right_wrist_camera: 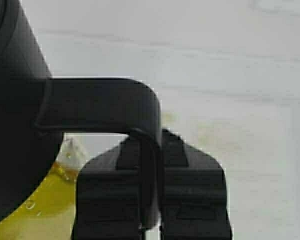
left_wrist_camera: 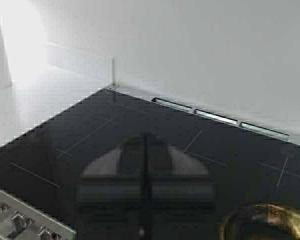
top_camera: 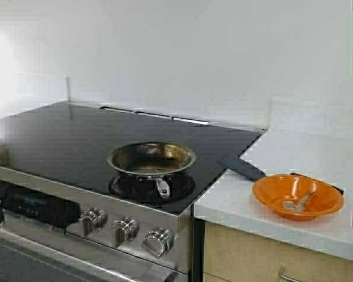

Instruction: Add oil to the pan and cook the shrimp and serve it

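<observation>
Right gripper (right_wrist_camera: 151, 210) pinches the black handle (right_wrist_camera: 110, 107) of the carafe, raised at the high view's 2 o'clock edge, oil (right_wrist_camera: 35, 207) inside; left gripper (left_wrist_camera: 145, 200) is pressed together above the cooktop (top_camera: 76, 135), pan (top_camera: 152, 158) nearby; shrimp (top_camera: 298, 202) lies in the orange bowl (top_camera: 270, 191) at 4 o'clock from the pan.

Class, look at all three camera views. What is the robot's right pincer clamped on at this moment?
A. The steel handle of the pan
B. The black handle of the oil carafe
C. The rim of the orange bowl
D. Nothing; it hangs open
B: in the right wrist view the right pincer is shut around the black handle of the carafe, with yellow oil showing beside it.
</observation>
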Controlling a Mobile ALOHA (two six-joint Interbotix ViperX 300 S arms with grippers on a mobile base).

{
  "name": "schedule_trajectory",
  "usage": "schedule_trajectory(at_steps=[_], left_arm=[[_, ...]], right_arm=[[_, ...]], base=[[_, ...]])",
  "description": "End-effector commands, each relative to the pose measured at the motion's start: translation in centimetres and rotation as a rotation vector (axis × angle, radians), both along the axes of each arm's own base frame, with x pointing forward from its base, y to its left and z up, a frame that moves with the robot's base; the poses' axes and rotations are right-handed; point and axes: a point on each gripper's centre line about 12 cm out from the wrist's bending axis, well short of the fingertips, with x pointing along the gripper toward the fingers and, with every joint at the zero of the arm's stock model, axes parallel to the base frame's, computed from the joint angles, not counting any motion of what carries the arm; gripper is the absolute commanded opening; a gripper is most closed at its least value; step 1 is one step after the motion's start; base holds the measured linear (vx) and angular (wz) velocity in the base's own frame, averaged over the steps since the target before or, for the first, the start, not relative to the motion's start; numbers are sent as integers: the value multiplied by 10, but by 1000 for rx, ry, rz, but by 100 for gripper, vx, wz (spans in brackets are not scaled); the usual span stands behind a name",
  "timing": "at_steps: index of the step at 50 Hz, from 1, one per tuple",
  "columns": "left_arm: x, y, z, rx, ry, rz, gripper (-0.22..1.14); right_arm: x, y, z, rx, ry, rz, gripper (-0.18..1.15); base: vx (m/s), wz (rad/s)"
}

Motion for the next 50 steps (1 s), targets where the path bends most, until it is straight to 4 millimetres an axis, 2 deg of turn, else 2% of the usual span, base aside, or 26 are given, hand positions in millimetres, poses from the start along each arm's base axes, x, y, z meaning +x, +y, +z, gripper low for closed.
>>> schedule_trajectory(at_steps=[1, 8, 24, 41, 50], left_arm=[[1, 0, 5, 8, -14, 2, 3], [0, 0, 2, 20, -6, 2, 3], [-1, 0, -4, 43, -1, 1, 3], [-2, 0, -1, 70, -24, 2, 3], [-2, 0, -3, 70, -20, 2, 3]], right_arm=[[21, -34, 13, -9, -53, -52, 7], [44, -65, -5, 7, -39, -77, 7], [101, -110, -62, -3, -16, -90, 7], [129, -149, -139, 22, -9, -170, 7], [152, -165, -153, 3, -76, -200, 7]], base=[[0, 0], [0, 0], [0, 0], [0, 0], [0, 0]])
